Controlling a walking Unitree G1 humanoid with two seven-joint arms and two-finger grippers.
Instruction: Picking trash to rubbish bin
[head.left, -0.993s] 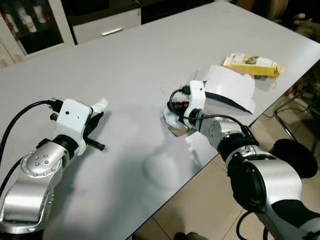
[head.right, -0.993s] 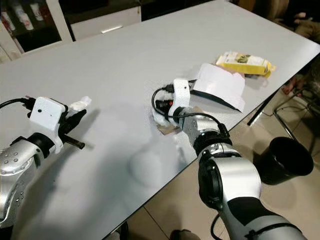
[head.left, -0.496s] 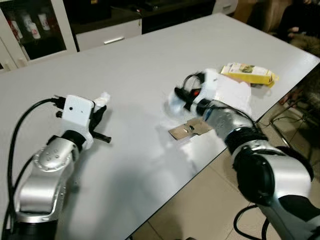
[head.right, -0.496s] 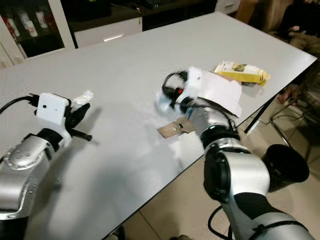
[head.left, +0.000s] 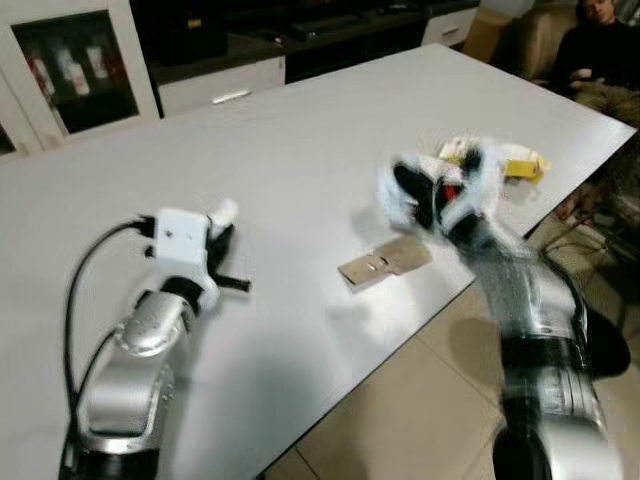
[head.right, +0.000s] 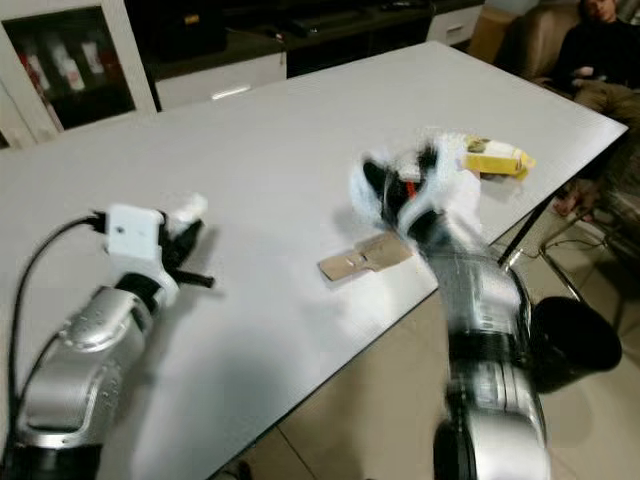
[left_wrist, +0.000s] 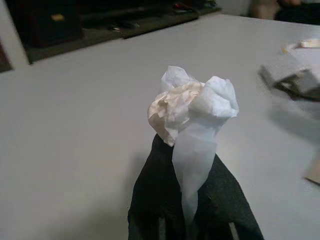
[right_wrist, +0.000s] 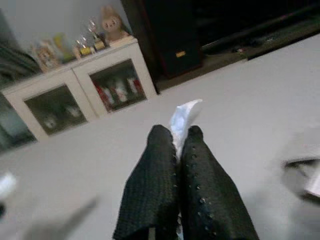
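lifted off the table (head.left: 300, 150), right gripper (right_wrist: 181, 137) pinches white paper (right_wrist: 184, 114).

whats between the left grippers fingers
The left gripper is shut on a crumpled tissue, white with a beige patch. Its tail runs down between the fingers; its lower end is hidden.

Left gripper (left_wrist: 192, 200) sits lower left of the head view, jaws pinched on a crumpled tissue (left_wrist: 192, 107). Right gripper (right_wrist: 177, 150), blurred at center right, has jaws clamped on a white scrap (right_wrist: 184, 117).
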